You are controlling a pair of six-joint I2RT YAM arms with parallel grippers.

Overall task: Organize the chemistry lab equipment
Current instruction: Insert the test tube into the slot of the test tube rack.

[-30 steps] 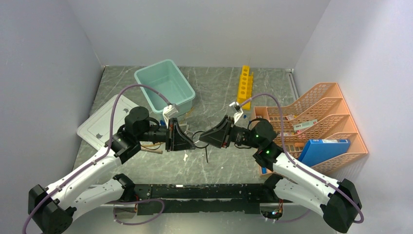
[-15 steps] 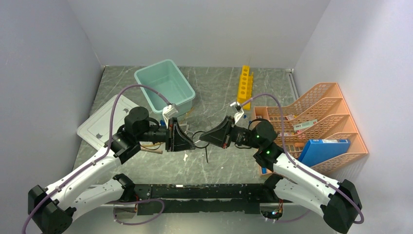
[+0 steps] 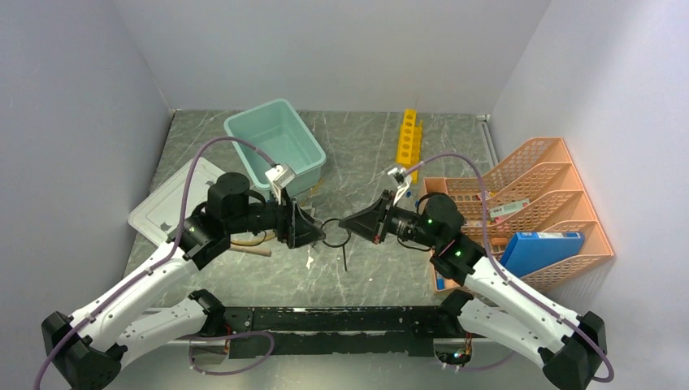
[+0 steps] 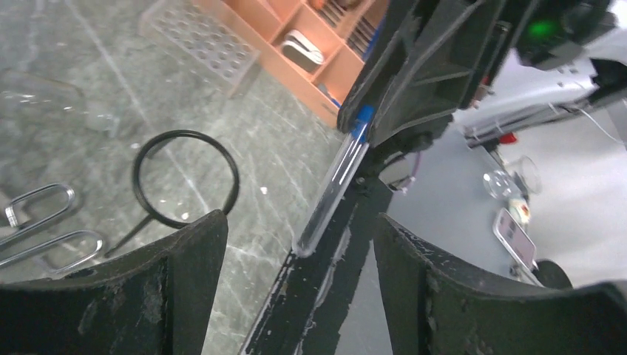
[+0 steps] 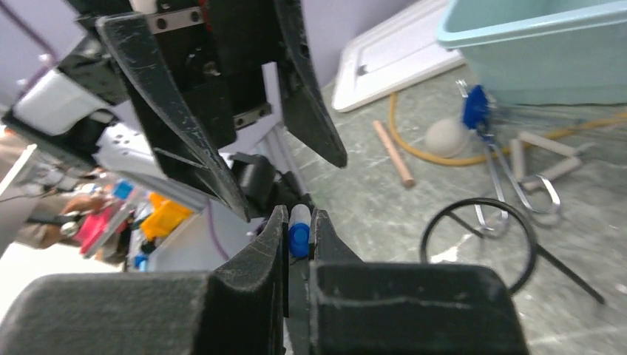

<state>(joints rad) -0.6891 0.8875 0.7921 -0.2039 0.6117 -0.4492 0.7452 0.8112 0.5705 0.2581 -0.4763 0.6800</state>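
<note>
My right gripper (image 5: 298,216) is shut on a small blue-capped clear tube (image 4: 336,181), gripping it at the cap end (image 5: 299,235). The tube sticks out toward my left gripper (image 4: 299,255), which is open, its jaws standing wide on either side of the tube's free tip without touching it. Both grippers meet over the table's middle, left gripper (image 3: 313,231) facing right gripper (image 3: 346,223). Below them lies the black wire ring stand (image 3: 334,236). Silver wire clips (image 5: 517,185), a tan hose (image 5: 414,151) and a wooden stick (image 5: 392,154) lie by the tub. The yellow rack (image 3: 409,140) stands at the back.
A pale teal tub (image 3: 275,146) sits at the back left, with its grey-white lid (image 3: 166,207) flat beside it. An orange mesh organiser (image 3: 520,207) holding a blue box (image 3: 540,248) fills the right side. A white ball (image 5: 446,137) rests near the hose.
The left gripper has opened, let go of the tube and moved slightly toward the back. The right gripper has shut on the tube's cap end and now carries it alone.
</note>
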